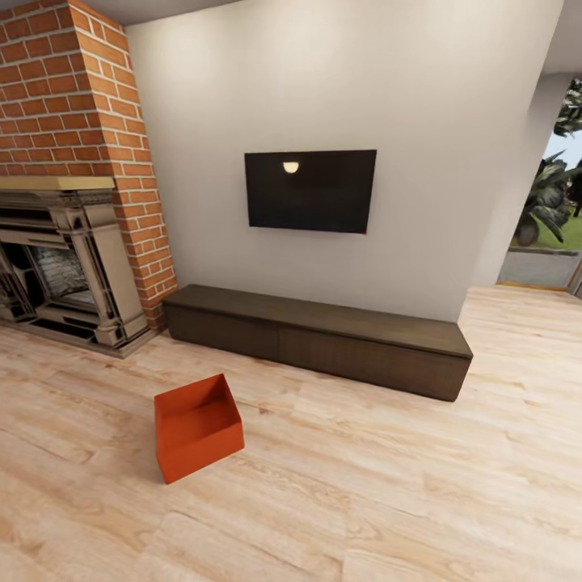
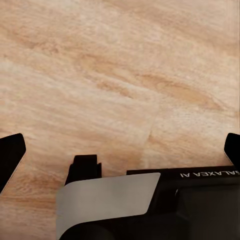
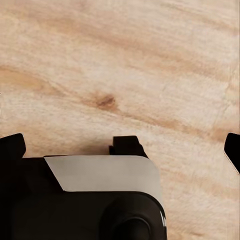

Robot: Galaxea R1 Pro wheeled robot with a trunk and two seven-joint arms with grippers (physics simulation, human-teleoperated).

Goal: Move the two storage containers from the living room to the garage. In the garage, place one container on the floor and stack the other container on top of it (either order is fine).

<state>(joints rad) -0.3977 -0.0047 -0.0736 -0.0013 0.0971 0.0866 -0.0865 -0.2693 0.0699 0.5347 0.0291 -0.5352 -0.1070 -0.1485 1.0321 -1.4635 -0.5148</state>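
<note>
One orange-red lidless storage container [image 1: 198,426] sits on the living room's light wood plank floor [image 1: 388,485], ahead and a little to the left, in front of the low cabinet. Its open top faces up and it looks empty. In the left wrist view my left gripper [image 2: 120,150] hangs over bare planks, its two dark fingertips [image 2: 10,152] far apart, so it is open and holds nothing. My right gripper [image 3: 122,146] is likewise open over bare wood, with nothing between its fingertips [image 3: 12,146].
A long low dark wood cabinet [image 1: 323,338] runs along the white wall under a black TV [image 1: 310,191]. A red brick chimney with a fireplace [image 1: 61,267] stands at the left. An opening to greenery [image 1: 550,234] is at the far right.
</note>
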